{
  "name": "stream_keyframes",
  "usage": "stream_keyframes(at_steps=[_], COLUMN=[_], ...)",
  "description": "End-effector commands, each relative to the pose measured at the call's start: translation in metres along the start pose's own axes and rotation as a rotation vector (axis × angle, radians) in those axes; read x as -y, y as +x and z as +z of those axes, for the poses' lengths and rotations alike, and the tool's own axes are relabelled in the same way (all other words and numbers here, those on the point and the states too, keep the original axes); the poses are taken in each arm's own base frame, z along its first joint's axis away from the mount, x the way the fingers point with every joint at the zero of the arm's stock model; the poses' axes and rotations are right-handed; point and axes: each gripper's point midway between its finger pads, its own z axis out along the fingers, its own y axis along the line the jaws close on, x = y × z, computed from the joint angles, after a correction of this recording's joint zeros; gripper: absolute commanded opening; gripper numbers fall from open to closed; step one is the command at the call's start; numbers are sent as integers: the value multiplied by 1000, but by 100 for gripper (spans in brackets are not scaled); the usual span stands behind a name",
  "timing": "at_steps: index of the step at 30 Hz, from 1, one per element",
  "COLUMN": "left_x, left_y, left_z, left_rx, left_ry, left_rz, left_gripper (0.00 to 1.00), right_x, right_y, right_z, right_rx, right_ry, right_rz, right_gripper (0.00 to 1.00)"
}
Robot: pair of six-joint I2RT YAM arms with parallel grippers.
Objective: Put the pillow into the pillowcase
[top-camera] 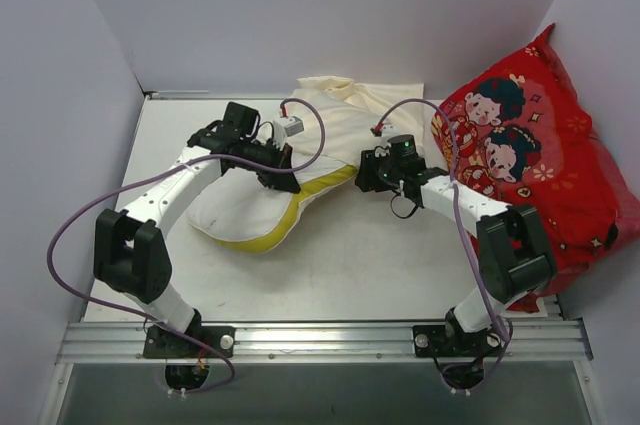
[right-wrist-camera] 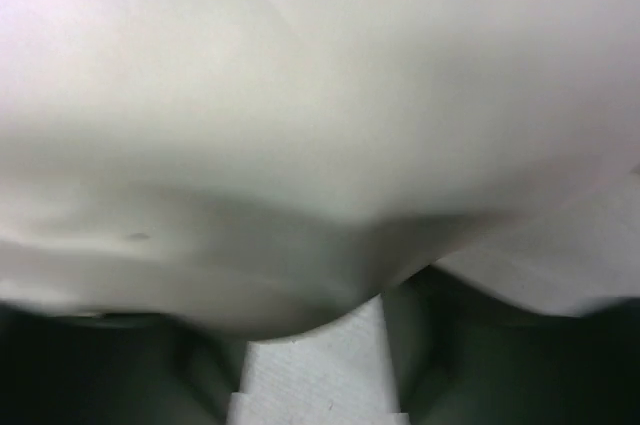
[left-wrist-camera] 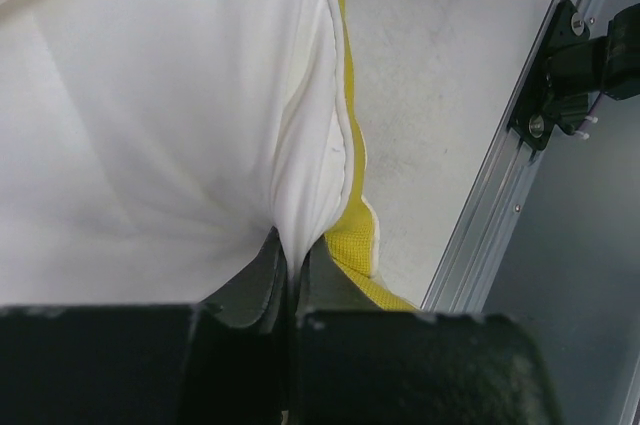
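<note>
The white pillow with its yellow seam lies mid-table, its near-left end showing. The cream pillowcase lies over its far right part. My left gripper is shut on a fold of the pillow's white fabric, right beside the yellow seam. My right gripper is at the pillowcase's right side. Its dark fingers stand apart. Blurred cream fabric lies over their tips, with bare table showing between them.
A red cushion printed with cartoon children leans against the right wall, close behind my right arm. Grey walls close the back and both sides. A metal rail runs along the near edge and shows in the left wrist view.
</note>
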Motion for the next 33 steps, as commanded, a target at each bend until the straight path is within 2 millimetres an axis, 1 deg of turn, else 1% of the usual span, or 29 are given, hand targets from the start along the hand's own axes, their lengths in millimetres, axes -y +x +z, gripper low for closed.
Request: stream_keyframes(at_steps=[1, 4, 5, 6, 7, 8, 9, 10, 11, 12, 13, 14, 15, 17, 18, 19, 21, 22, 23, 24, 25, 26, 27, 28, 29, 30, 31, 32, 33], left_x=[15, 8, 4, 0, -4, -14, -20, -25, -31, -41, -44, -47, -48, -50, -49, -48, -41, -31, -22, -15, -9, 4, 7, 8, 7, 4, -3, -23, -33], left_y=[-40, -45, -46, -48, -56, -55, -66, -69, -72, -70, -76, -76, -73, -62, -58, -43, -28, -14, -10, -5, 8, 8, 19, 19, 10, 8, 4, -10, -8], left_z=[-15, -17, -18, -17, -17, -16, -15, -14, -12, -6, -3, 3, 13, 28, 34, 45, 56, 62, 59, 55, 49, 33, 21, 9, -17, -30, -40, -62, -70], left_rx=[115, 135, 145, 155, 186, 196, 242, 264, 284, 291, 321, 330, 342, 327, 319, 287, 253, 208, 192, 173, 120, 128, 101, 108, 165, 173, 185, 222, 206], left_ry=[60, 25, -2, -23, -45, -99, -125, -152, -183, -245, -278, -306, -342, -377, -391, -398, -350, -283, -246, -217, -196, -152, -136, -124, -106, -117, -141, -215, -240], left_rz=[46, 44, 25, 19, 18, -10, 3, -34, -44, -60, -53, -74, -70, -90, -90, -96, -114, -108, -91, -66, -19, 22, 25, 73, 78, 69, 85, 81, 62], left_gripper=[0, 0, 0, 0, 0, 0, 0, 0, 0, 0, 0, 0, 0, 0, 0, 0, 0, 3, 15, 39, 47, 57, 69, 76, 82, 86, 87, 88, 88], right_x=[-4, -24, -39, -54, -68, -85, -101, -123, -134, -144, -150, -158, -157, -154, -153, -149, -147, -143, -134, -131, -126, -119, -116, -115, -111, -111, -107, -104, -103], right_y=[-38, -45, -45, -31, -29, -28, 0, 13, 18, 39, 48, 55, 65, 75, 76, 72, 70, 67, 65, 65, 65, 61, 62, 49, 38, 31, 10, 2, -6], right_z=[9, 2, -6, -14, -23, -36, -50, -67, -85, -101, -114, -128, -136, -139, -138, -137, -132, -130, -126, -132, -133, -137, -144, -147, -148, -148, -144, -137, -128], right_rx=[105, 80, 68, -1, -21, -29, -140, -186, -191, -270, -301, -319, -365, -395, -404, -405, -436, -439, -446, -471, -469, -462, -487, -451, -426, -415, -365, -359, -343], right_ry=[1, -81, -126, -192, -250, -311, -363, -486, -542, -598, -650, -718, -735, -751, -755, -754, -754, -749, -731, -738, -741, -732, -722, -720, -702, -690, -641, -610, -574], right_rz=[-5, -22, -52, -71, -126, -166, -185, -214, -278, -289, -297, -313, -297, -288, -271, -235, -152, -124, -83, -48, -62, -61, -55, -92, -98, -108, -156, -172, -203], right_gripper=[33, 8, 4, 1, 0, 0, 0, 0, 0, 0, 0, 0, 0, 0, 0, 0, 0, 1, 6, 11, 24, 33, 48, 53, 57, 62, 63, 64, 65])
